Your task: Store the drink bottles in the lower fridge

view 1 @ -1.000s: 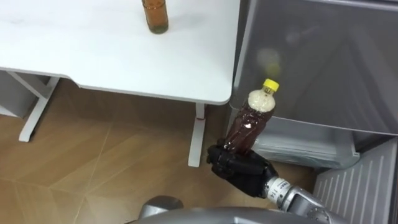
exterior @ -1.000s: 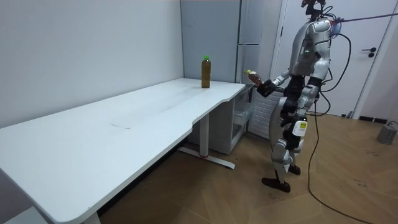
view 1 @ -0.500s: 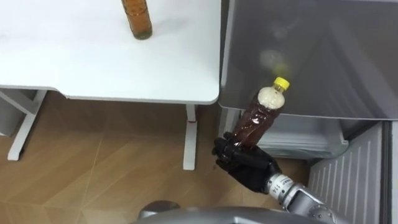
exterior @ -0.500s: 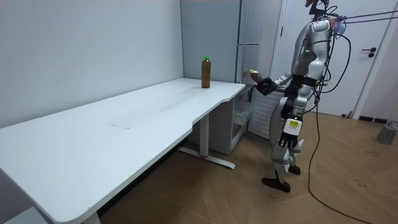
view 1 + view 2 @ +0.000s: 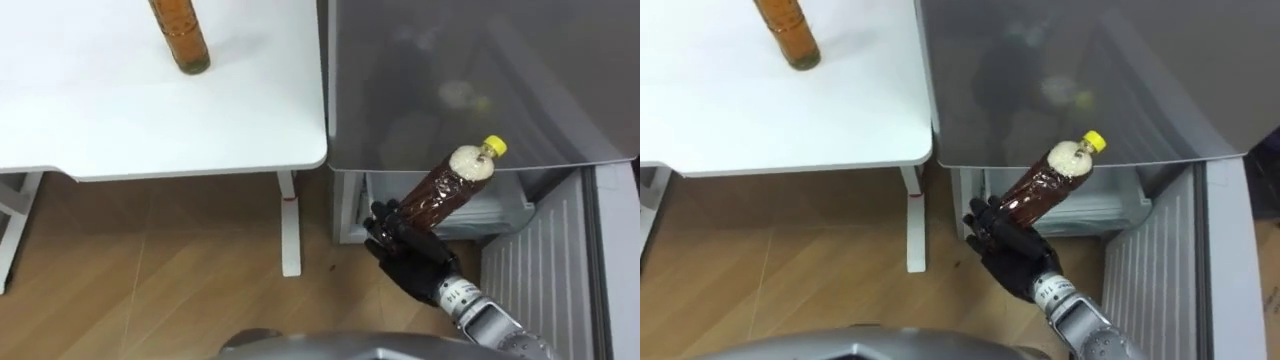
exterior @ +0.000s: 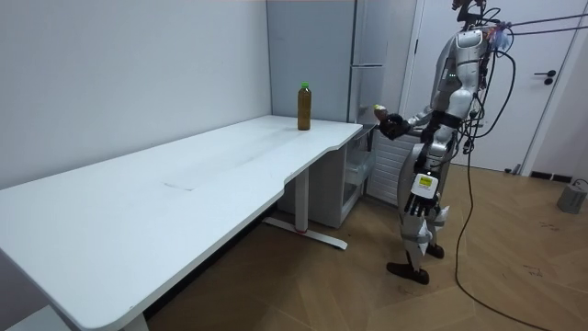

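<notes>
My right hand (image 5: 410,255) is shut on a brown drink bottle (image 5: 445,190) with a yellow cap, gripping its lower part. The bottle tilts up to the right, in front of the grey fridge (image 5: 480,60) and just above its open lower compartment (image 5: 500,215). The room view shows that hand (image 6: 390,126) and bottle (image 6: 378,111) held out towards the fridge (image 6: 367,55), beside which I stand. A second brown bottle (image 5: 180,35) stands upright on the white table (image 5: 120,110) near its far edge. My left hand (image 6: 418,207) hangs at my side with relaxed fingers.
The lower fridge door (image 5: 545,270) stands open to the right, its ribbed inner side facing me. The table's corner (image 5: 315,160) nearly meets the fridge's left side, and a white table leg (image 5: 290,225) stands below it. Wooden floor lies in front.
The view has swung right towards the fridge. My right hand has carried the bottle closer to the open lower compartment and tilted it more. My left arm still hangs at my side.
</notes>
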Controlling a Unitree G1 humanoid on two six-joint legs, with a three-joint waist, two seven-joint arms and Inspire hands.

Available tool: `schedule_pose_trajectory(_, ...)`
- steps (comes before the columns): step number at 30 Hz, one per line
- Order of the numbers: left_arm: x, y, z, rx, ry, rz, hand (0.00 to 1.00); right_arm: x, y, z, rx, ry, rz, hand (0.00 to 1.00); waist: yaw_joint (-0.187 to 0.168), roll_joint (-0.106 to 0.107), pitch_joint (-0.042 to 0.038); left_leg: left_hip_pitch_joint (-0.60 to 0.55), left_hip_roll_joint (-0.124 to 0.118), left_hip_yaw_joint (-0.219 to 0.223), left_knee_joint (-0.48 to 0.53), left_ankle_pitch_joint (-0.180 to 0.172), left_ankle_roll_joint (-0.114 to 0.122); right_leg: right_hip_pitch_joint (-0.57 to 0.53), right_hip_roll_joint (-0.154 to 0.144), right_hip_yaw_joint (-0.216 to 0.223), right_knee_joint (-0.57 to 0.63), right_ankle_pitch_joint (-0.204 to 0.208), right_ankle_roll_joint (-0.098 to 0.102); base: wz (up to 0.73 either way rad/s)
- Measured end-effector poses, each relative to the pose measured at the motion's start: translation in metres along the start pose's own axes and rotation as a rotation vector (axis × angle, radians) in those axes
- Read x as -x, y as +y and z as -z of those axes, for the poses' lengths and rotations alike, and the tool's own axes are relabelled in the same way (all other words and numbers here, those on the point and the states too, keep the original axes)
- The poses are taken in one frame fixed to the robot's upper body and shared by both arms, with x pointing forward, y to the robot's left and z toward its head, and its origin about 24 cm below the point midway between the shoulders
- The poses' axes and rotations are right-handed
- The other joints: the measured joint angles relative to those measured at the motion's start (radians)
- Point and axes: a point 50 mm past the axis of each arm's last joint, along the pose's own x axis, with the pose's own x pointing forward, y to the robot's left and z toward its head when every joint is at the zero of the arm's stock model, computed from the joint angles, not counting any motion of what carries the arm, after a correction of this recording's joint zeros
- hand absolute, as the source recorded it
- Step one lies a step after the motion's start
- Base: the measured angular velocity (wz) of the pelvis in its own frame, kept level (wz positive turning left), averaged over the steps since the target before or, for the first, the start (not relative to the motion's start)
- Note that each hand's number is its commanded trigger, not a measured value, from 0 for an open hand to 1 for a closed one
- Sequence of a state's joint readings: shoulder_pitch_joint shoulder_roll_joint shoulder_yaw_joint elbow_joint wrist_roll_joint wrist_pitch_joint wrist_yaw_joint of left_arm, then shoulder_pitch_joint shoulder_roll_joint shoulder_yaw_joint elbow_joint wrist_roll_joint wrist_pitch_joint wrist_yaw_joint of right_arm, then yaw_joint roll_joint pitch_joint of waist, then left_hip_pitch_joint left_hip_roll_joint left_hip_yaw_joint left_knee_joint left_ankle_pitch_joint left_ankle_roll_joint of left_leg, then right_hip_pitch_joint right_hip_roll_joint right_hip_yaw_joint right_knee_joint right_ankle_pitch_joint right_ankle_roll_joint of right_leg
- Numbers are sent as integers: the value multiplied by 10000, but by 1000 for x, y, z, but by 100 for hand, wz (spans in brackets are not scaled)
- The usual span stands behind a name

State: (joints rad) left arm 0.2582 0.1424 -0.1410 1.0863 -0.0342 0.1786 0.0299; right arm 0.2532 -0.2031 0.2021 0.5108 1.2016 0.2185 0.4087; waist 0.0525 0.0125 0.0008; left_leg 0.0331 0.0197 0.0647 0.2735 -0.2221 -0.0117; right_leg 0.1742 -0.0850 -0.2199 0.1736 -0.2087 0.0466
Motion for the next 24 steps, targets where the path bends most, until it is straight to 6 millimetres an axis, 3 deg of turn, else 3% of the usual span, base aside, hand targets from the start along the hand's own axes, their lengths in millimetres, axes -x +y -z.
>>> schedule_pose_trajectory(7,0,-7,5,54,205,176,0,3,-9,-11,-887,-900,1029,100,-177,117,-1,92,6,18,-20,-5,-4,3,3,48,-7,-1,3,0)
schedule_pose_trajectory(9,0,-8,5,68,228,206,0,4,-10,-14,-1341,-1273,1360,100,-179,162,33,110,9,67,-17,-5,-4,0,8,135,-27,-3,6,-8)
schedule_pose_trajectory(12,1,-8,8,106,305,178,0,4,-12,-18,-1992,-1754,1746,100,-174,262,4,144,11,140,-17,-6,-3,-1,4,213,-47,-13,22,-7)
schedule_pose_trajectory(24,1,-8,10,191,332,177,0,6,-20,-22,-3387,-2594,2707,100,-177,254,11,126,-12,122,8,-5,-2,70,-18,168,-74,-30,42,0)
